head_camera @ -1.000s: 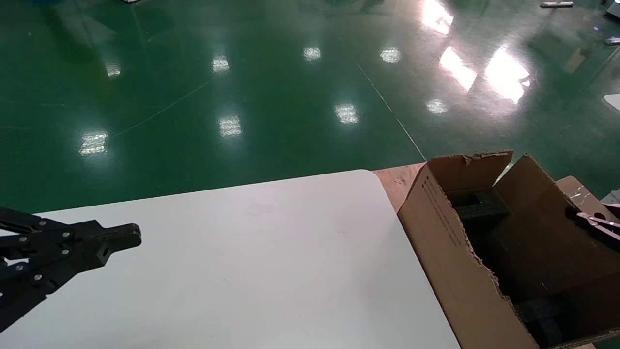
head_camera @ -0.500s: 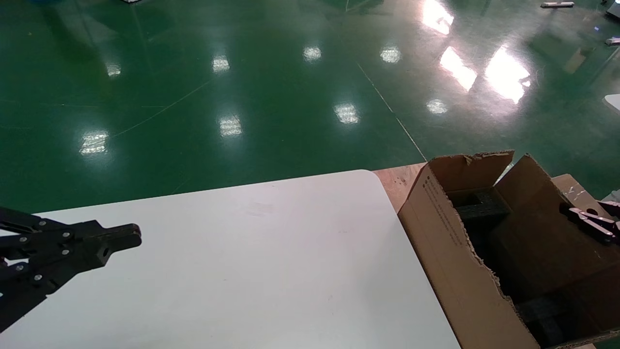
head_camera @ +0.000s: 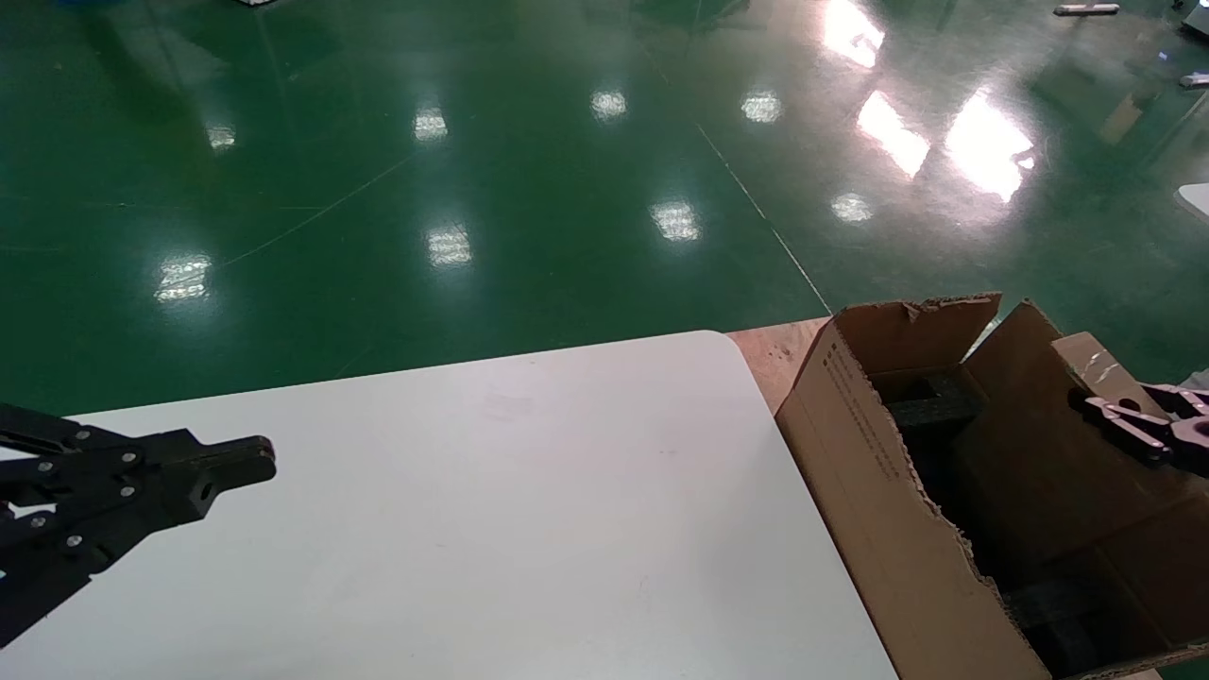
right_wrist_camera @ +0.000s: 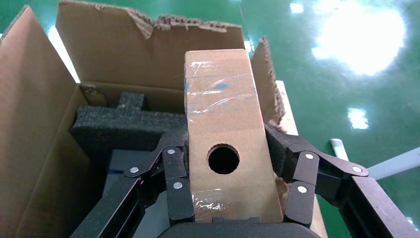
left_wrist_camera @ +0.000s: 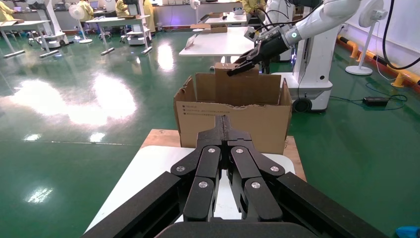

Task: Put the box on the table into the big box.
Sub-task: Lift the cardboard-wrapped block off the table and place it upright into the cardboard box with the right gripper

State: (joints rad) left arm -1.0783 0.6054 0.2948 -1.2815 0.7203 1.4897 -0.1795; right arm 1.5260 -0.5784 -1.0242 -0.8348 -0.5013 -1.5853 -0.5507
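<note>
1. My left gripper (head_camera: 255,463) hovers closed and empty over the table (head_camera: 491,529).
2. The big box (head_camera: 878,491) sits beyond it, below my right gripper (right_wrist_camera: 233,198).
3. That gripper clamps a smaller box by its two sides; it looks light, stiff and crushable, its tape slick.

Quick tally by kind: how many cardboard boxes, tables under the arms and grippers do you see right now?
Cardboard boxes: 2, the big box and the box clamped in the right gripper above it.
Tables: 1, the table.
Grippers: 2, the right one and the left gripper, shut over the table.
Total: 5.
</note>
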